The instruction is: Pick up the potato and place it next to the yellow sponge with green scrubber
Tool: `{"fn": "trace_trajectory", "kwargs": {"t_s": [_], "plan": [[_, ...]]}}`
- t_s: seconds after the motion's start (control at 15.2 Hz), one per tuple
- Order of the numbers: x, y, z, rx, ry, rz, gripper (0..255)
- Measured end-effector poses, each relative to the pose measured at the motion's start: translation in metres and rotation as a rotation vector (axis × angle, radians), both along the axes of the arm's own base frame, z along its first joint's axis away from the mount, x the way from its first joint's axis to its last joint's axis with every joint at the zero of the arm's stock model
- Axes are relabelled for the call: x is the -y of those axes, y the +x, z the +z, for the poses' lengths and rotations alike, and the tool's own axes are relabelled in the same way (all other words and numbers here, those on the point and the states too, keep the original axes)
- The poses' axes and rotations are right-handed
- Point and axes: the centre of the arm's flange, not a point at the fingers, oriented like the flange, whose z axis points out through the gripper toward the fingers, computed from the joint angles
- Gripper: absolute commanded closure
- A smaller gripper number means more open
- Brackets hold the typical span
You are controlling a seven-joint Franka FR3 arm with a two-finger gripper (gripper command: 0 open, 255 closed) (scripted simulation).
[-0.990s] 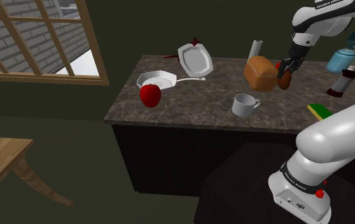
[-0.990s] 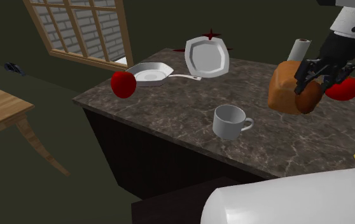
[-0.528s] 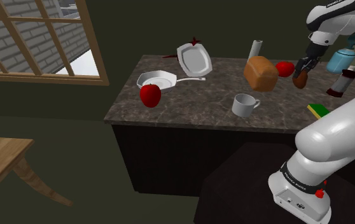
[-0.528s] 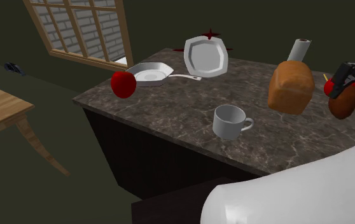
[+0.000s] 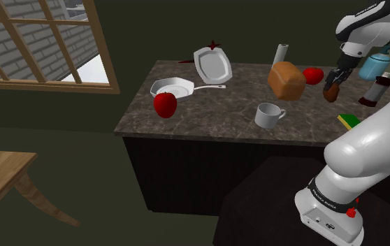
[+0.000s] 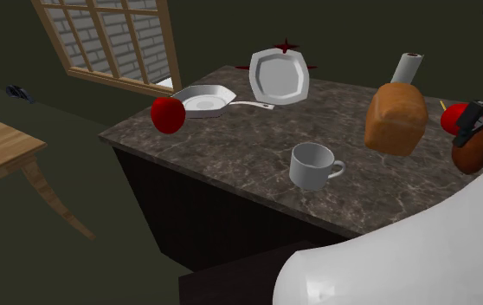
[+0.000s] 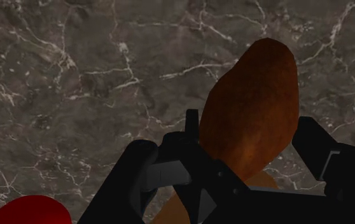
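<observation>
Above the marbled desk [image 5: 207,112], the tool [image 5: 335,81] pinches the brown potato [image 5: 331,91], which hangs long end down. The yellow-and-green sponge [image 5: 351,121] lies nearer the desk's front edge, towards the stand, with bare desk between.

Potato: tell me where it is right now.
The potato is held above the counter in the fingers, at the shoulder view's right, between the red fruit and the yellow-green sponge.

Both exterior views above countertop [image 5: 218,106]
</observation>
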Motion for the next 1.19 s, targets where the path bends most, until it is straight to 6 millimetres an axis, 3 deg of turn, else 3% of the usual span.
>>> {"fn": "trace_trajectory", "kwargs": {"t_s": [1.06,1.19], "plan": [[-0.001,0.002,-0.085,0.002,-0.001,0.001,255],[-0.001,0.004,-0.088,0.006,-0.003,0.003,255]]}}
